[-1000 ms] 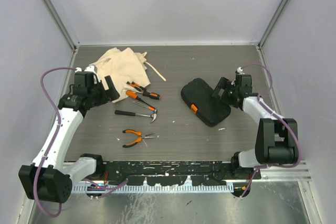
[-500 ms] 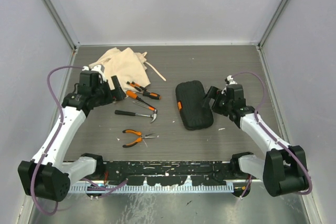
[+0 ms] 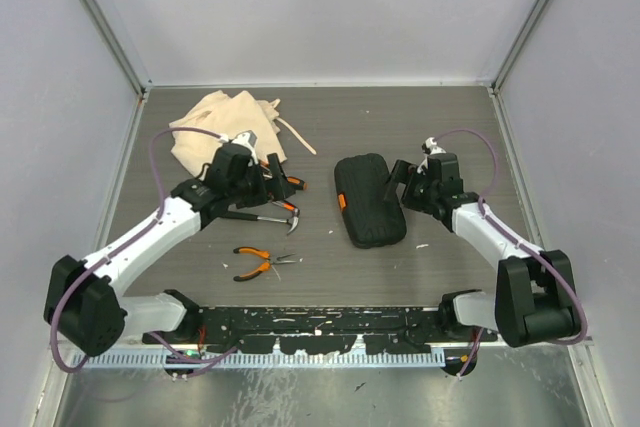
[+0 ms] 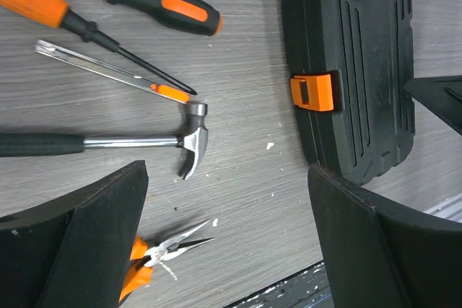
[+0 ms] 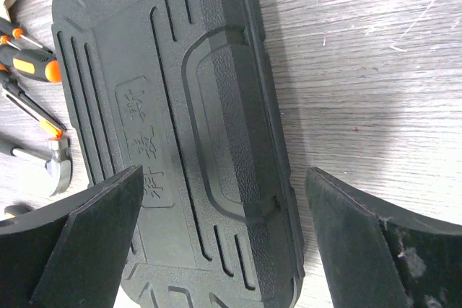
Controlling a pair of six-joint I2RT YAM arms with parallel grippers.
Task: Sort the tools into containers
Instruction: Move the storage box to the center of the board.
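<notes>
The black tool case (image 3: 368,199) lies shut mid-table, its orange latch (image 3: 342,201) facing left. My right gripper (image 3: 399,183) is open and empty, its jaws straddling the case's right edge (image 5: 216,106). My left gripper (image 3: 271,184) is open and empty, hovering over the tools. The claw hammer (image 3: 264,215) (image 4: 189,137), the screwdrivers (image 3: 287,182) (image 4: 160,6) and the pliers (image 3: 258,263) (image 4: 164,245) lie on the table. The beige cloth bag (image 3: 225,122) lies crumpled at the back left. The left wrist view also shows the case (image 4: 357,70).
A thin steel tool with an orange mark (image 4: 108,73) lies between the screwdrivers and the hammer. The bag's drawstring (image 3: 298,137) trails right. Grey walls enclose the table. The black rail (image 3: 320,322) runs along the near edge.
My left gripper moved right from the bag's edge to above the tools. My right gripper pushed the case left and turned it end-on, then stayed at its right side.
</notes>
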